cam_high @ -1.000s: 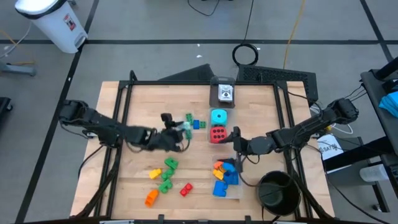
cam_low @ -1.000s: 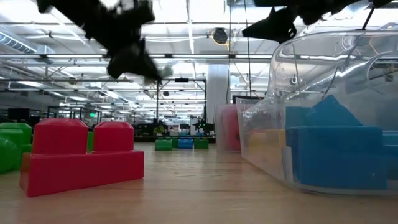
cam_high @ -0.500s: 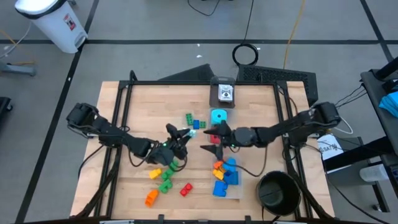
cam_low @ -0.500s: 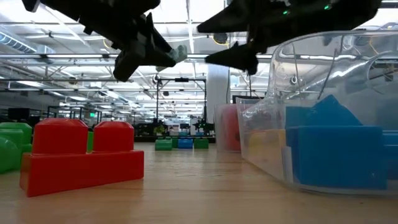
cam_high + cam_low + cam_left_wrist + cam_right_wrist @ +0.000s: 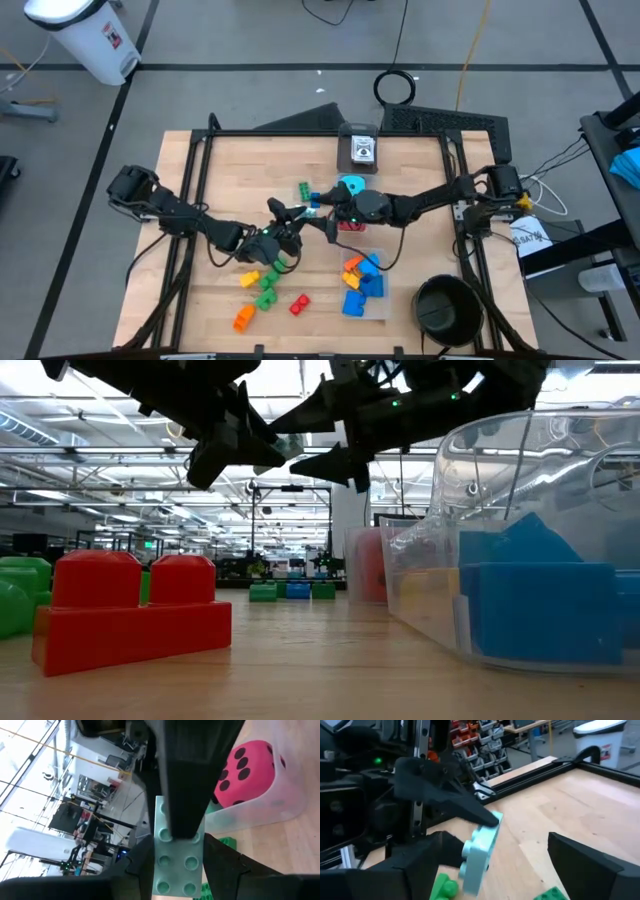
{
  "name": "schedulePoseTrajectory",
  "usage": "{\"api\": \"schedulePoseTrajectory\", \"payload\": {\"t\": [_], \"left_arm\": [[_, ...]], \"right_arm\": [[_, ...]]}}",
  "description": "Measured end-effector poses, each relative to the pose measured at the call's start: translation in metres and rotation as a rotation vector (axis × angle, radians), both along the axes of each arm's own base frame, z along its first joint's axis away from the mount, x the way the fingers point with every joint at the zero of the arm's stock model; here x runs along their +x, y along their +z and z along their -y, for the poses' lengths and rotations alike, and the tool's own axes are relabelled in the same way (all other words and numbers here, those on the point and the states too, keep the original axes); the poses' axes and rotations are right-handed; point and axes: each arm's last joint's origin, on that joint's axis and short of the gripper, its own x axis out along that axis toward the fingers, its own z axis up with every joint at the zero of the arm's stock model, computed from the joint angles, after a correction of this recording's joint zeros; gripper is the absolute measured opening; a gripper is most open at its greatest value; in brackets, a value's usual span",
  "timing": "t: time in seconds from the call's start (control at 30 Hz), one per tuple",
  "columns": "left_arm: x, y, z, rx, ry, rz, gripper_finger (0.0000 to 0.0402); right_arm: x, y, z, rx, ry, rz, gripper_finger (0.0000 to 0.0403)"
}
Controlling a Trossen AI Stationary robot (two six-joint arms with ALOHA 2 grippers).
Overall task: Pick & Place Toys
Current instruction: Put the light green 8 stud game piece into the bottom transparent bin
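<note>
My left gripper point(image 5: 293, 222) is shut on a pale mint brick point(image 5: 177, 865) above the table's middle; the same brick point(image 5: 480, 852) shows in the right wrist view. My right gripper point(image 5: 325, 215) reaches in from the right and is open. Its two fingers point(image 5: 585, 865) stand wide on either side of the brick's free end, with a gap to it. Other toys lie loose at the front left point(image 5: 265, 285). A red die point(image 5: 247, 767) sits in a clear box and a cyan die point(image 5: 352, 186) sits just beyond it. My left gripper pinches the mint brick's two long sides point(image 5: 160, 870) between its two fingers, at the brick's near end. The fingers come almost level from the table's left and lie along the brick. The brick is lifted clear and sticks out past the fingertips point(image 5: 487, 820), studs sideways.
A clear box point(image 5: 365, 285) with blue and orange bricks stands at the front right, beside a black bowl point(image 5: 445, 308). A green and a blue brick point(image 5: 310, 195) lie near the middle. A small box with a card point(image 5: 360, 150) stands at the far edge.
My right gripper has travelled from over the front-right box toward the table's left, sinking a little and rolling, until its open fingers stand around the brick. My left gripper first shifted slightly toward the right and near edge and turned, then kept still, shut on the brick.
</note>
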Motion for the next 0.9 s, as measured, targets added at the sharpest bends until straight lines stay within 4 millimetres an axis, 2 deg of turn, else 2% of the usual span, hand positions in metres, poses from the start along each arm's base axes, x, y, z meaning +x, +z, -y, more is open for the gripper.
{"api": "schedulePoseTrajectory", "payload": {"t": [0.23,0.7,0.77,0.9], "left_arm": [[0.000,0.000,0.000,-0.011,-0.005,0.005,0.0136],[0.000,-0.001,0.000,-0.043,-0.009,0.015,0.0137],[0.000,0.000,0.000,-0.076,0.006,0.050,0.0164],[0.001,0.002,0.001,-0.142,0.021,0.116,0.0260]], "right_arm": [[0.007,-0.004,0.001,0.011,0.032,-0.012,0.0260],[0.007,-0.004,0.001,-0.007,0.060,-0.022,0.0040],[0.005,-0.002,0.002,-0.005,0.102,-0.023,0.0019],[-0.001,0.013,0.003,-0.006,0.172,-0.013,0.0018]]}}
